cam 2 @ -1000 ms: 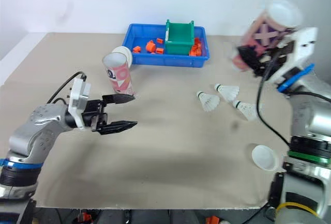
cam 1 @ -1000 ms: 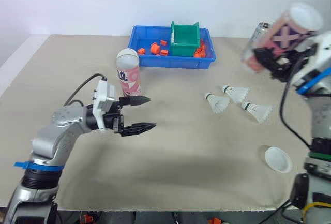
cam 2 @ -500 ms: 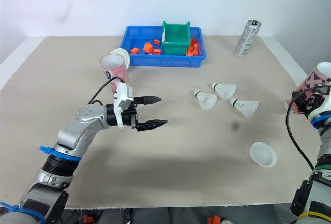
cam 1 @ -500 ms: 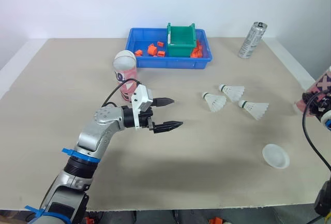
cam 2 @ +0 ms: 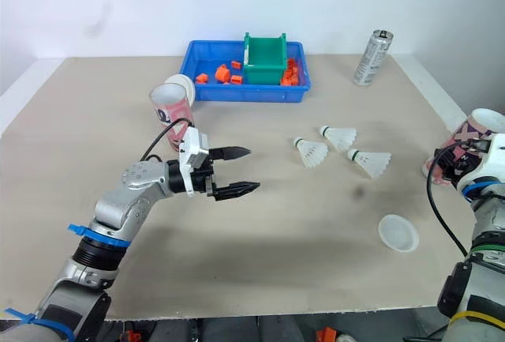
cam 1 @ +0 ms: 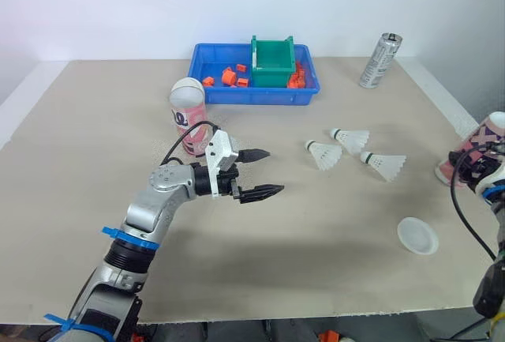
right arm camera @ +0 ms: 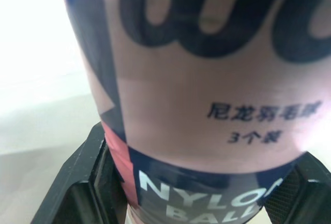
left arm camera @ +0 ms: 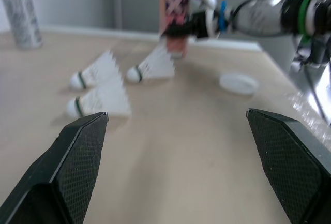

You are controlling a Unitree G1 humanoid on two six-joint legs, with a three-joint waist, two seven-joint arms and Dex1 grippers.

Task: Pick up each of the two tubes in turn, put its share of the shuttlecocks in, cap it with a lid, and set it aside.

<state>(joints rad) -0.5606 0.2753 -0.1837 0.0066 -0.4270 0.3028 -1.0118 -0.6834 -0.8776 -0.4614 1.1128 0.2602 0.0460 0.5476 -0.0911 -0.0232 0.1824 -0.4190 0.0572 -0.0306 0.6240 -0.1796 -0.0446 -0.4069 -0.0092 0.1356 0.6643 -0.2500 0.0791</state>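
A pink tube (cam 2: 465,143) is upright at the table's right edge, my right gripper (cam 2: 451,164) shut on its lower part; in the right wrist view the tube (right arm camera: 207,94) sits between both fingers (right arm camera: 88,182). I cannot tell whether its base touches the table. The second pink tube (cam 1: 189,125) stands upright at the left centre, with a white lid (cam 2: 183,83) just behind it. My left gripper (cam 1: 274,172) hovers open over the middle of the table, right of that tube, holding nothing. Three shuttlecocks (cam 1: 327,154) lie between the grippers. Another white lid (cam 1: 417,235) lies at the front right.
A blue bin (cam 1: 213,58) with orange parts and a green box (cam 1: 272,54) stands at the back centre. A silver can (cam 1: 380,50) stands at the back right. The table's right edge (cam 1: 442,105) runs close to the held tube.
My right arm has brought its tube down from high up to the table's right edge. The left arm has reached forward towards the table's middle, gripper still open.
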